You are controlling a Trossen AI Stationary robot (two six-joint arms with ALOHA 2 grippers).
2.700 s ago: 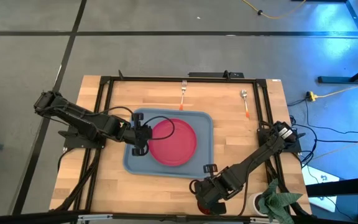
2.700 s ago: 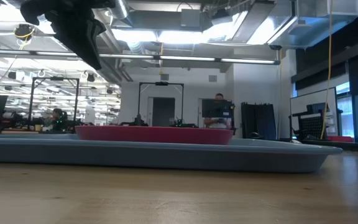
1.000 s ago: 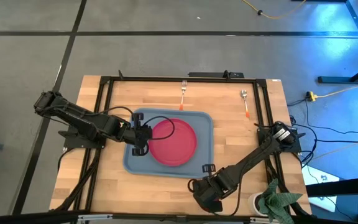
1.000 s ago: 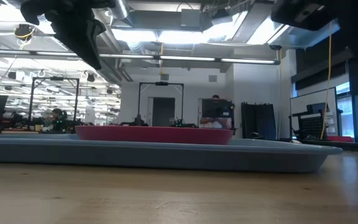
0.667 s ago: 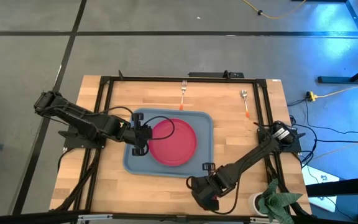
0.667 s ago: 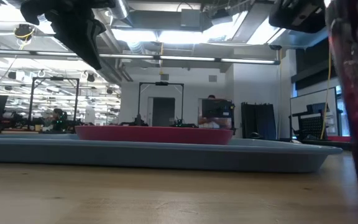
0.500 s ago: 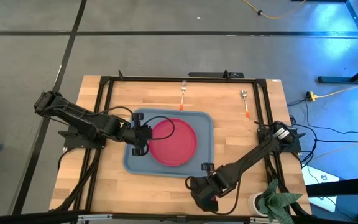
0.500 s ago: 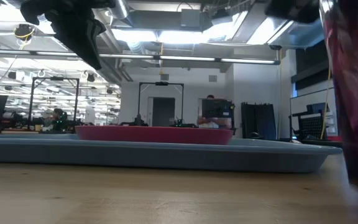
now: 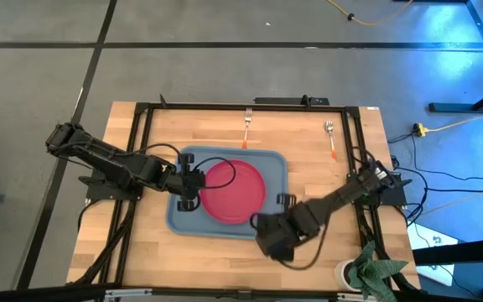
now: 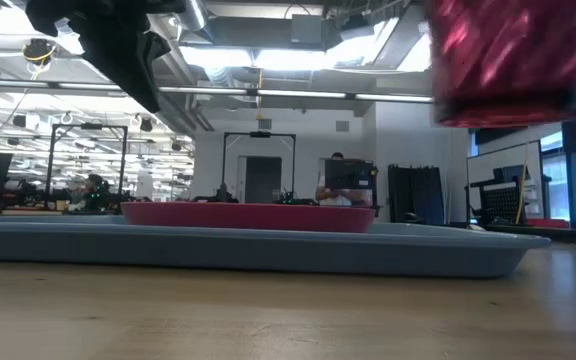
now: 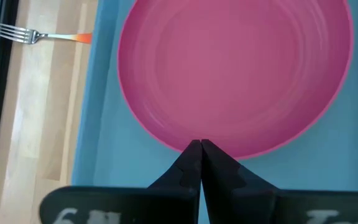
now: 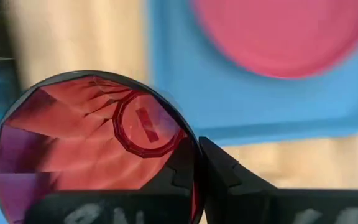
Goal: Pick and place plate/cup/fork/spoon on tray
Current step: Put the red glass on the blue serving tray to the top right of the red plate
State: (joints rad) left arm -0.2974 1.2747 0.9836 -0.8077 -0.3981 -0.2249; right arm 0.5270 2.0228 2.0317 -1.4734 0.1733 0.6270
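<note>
Near the front edge of the large blue-grey rectangular tray [image 9: 187, 220], the right gripper [image 9: 268, 237] holds the small dark red ribbed cup [image 12: 95, 147], its fingers clamped on the rim, one inside and one outside. The cup hangs in the air above the wooden table [image 9: 334, 184], just beside the tray and not yet over it. It looks light, stiff and a little slippery, like faceted plastic, so I judge the rim grip sufficient if it is kept firm. The round flat pink-red plate [image 9: 235, 192] already lies in the tray. The left gripper [image 11: 200, 147] waits at the plate's edge, fingers pressed together and holding nothing.
</note>
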